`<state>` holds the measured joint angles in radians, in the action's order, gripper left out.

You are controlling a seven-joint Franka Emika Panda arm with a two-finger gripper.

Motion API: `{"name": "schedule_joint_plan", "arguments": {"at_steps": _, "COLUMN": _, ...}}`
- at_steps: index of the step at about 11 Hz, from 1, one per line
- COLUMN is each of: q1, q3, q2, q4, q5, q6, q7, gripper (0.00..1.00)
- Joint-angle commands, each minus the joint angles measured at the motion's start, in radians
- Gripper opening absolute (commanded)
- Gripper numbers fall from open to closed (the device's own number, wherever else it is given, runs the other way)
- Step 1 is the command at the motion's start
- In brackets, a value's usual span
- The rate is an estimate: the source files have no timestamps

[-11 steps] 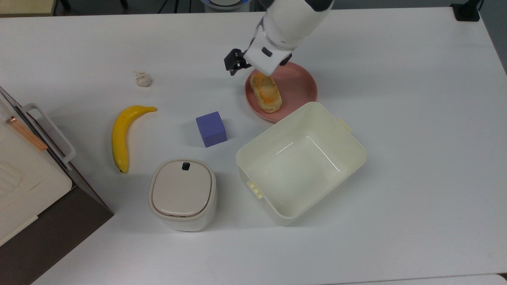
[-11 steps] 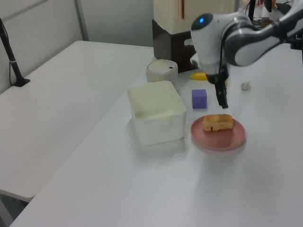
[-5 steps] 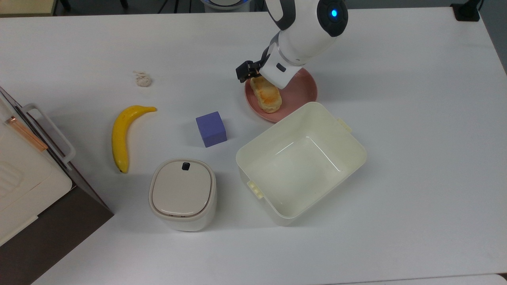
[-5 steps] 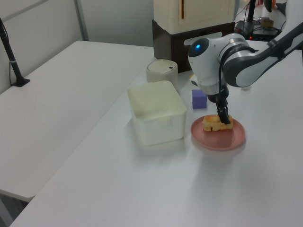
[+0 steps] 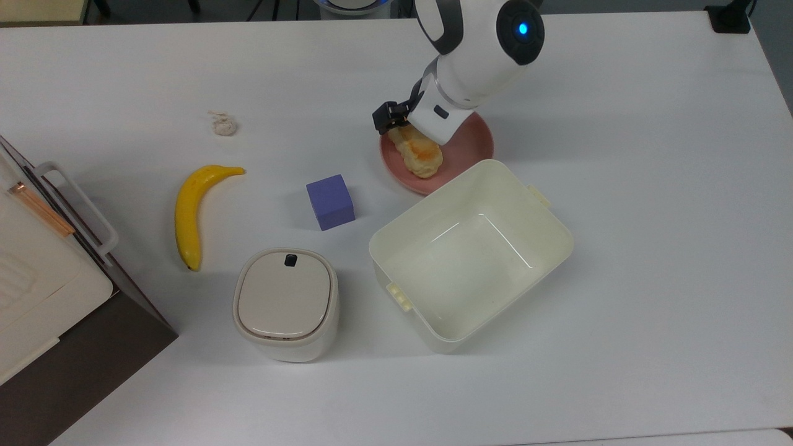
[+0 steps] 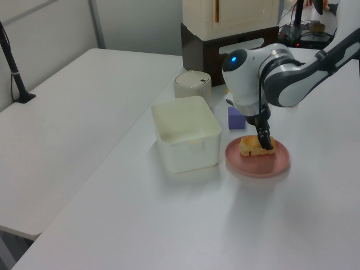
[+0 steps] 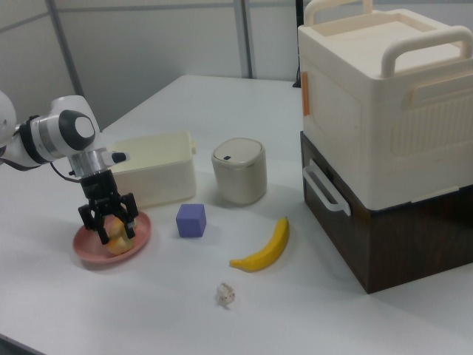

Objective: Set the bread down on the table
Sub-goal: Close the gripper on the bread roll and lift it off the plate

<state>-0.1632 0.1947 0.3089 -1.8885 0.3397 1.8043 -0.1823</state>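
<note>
Right view: my gripper straddles the bread on the pink plate, fingers apart on either side; whether they are clamped firmly I cannot tell. Top view: the bread's long axis runs diagonally, directly beneath me.

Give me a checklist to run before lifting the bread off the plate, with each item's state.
1. Pincer is down at the bread: ok, its fingers stand on either side of the bread.
2. Fingers clamped firmly on the bread: cannot tell.
3. Bread on the pink plate, not lifted: ok.
4. Bare table near the plate for setting it down: ok.
5. Open cream box close to the plate, watch the path: not ok, its rim sits right beside the plate.
</note>
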Motion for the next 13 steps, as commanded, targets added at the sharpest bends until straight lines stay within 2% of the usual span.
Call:
{"name": "schedule_joint_plan", "arguments": {"at_steps": 1, "q1": -0.009, "q3": -0.003, "q2": 0.032, "q4": 0.002, "q5": 0.036, "q6": 0.017, "q7": 0.021, "gripper": 0.48}}
{"name": "schedule_joint_plan", "arguments": {"at_steps": 2, "q1": -0.010, "q3": -0.003, "q2": 0.032, "q4": 0.002, "q5": 0.036, "q6": 0.017, "q7": 0.032, "gripper": 0.29}}
{"name": "schedule_joint_plan", "arguments": {"at_steps": 3, "q1": -0.012, "q3": -0.003, "q2": 0.032, "q4": 0.003, "q5": 0.036, "q6": 0.017, "q7": 0.030, "gripper": 0.21}}
{"name": "schedule_joint_plan", "arguments": {"at_steps": 4, "q1": -0.010, "q3": -0.003, "q2": 0.030, "q4": 0.005, "q5": 0.033, "q6": 0.017, "q7": 0.024, "gripper": 0.06}}
{"name": "schedule_joint_plan", "arguments": {"at_steps": 5, "q1": -0.012, "q3": -0.001, "q2": 0.021, "q4": 0.008, "q5": 0.027, "q6": 0.009, "q7": 0.021, "gripper": 0.00}}
{"name": "schedule_joint_plan", "arguments": {"at_steps": 8, "q1": 0.004, "q3": -0.001, "q2": -0.043, "q4": 0.055, "q5": 0.006, "q6": -0.051, "q7": 0.033, "gripper": 0.00}}
{"name": "schedule_joint_plan", "arguments": {"at_steps": 10, "q1": 0.066, "q3": -0.003, "q2": -0.109, "q4": 0.055, "q5": -0.027, "q6": -0.086, "q7": 0.087, "gripper": 0.00}}
{"name": "schedule_joint_plan", "arguments": {"at_steps": 13, "q1": 0.154, "q3": -0.004, "q2": -0.113, "q4": 0.048, "q5": -0.016, "q6": -0.099, "q7": 0.110, "gripper": 0.00}}
